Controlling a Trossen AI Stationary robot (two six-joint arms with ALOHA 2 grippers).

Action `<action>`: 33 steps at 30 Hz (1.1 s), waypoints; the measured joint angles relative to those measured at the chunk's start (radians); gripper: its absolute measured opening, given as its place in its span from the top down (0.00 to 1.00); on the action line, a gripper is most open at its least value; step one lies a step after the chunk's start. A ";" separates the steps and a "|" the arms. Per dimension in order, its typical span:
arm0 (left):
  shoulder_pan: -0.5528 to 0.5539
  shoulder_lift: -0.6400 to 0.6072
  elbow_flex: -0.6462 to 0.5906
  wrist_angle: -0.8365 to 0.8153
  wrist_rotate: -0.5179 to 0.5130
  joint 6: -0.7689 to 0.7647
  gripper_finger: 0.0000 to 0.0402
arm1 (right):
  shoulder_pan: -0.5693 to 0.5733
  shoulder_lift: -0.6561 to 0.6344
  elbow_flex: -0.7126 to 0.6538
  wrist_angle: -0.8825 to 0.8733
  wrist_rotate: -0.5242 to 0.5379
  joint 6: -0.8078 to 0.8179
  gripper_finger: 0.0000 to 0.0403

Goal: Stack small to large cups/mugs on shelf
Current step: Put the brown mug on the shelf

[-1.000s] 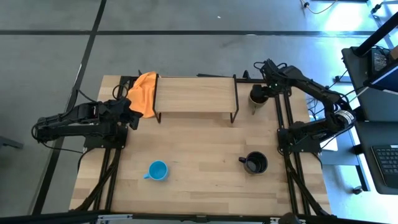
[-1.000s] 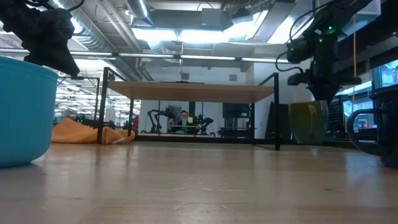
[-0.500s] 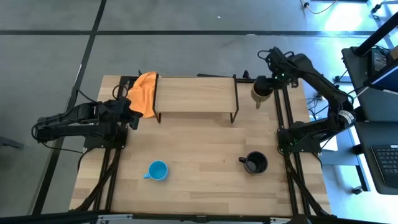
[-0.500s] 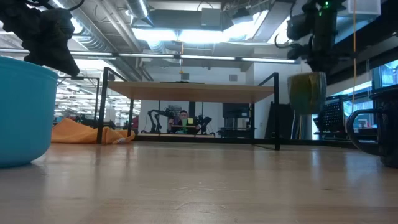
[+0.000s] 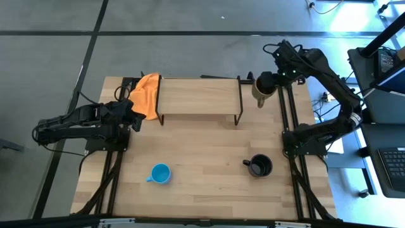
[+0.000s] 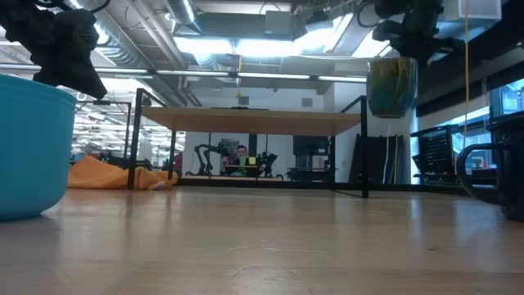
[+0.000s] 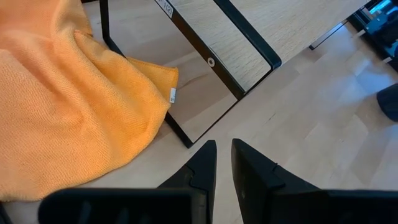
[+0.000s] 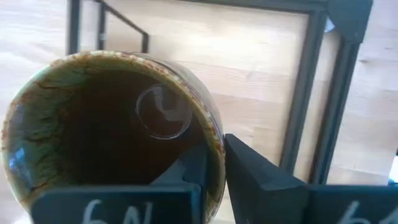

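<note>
Half the blue mug [image 6: 24,147] is cut off.

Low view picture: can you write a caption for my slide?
Right end effector lifts the olive-brown mug above the shelf.

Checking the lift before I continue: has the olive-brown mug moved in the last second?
Yes. In the low view the olive-brown mug, pinched by the right gripper, has risen from the tabletop to above the shelf board's level, just off its right end.
</note>
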 joint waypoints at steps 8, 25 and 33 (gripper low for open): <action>0.000 0.000 0.000 0.008 0.000 -0.001 0.89 | 0.102 0.002 0.096 0.051 0.001 0.059 0.91; 0.000 0.000 0.000 0.008 -0.002 -0.043 0.89 | 0.249 0.274 0.324 0.164 -0.007 0.035 0.90; 0.000 0.000 0.000 0.007 -0.004 -0.045 0.89 | 0.249 0.432 0.459 0.058 -0.099 -0.018 0.90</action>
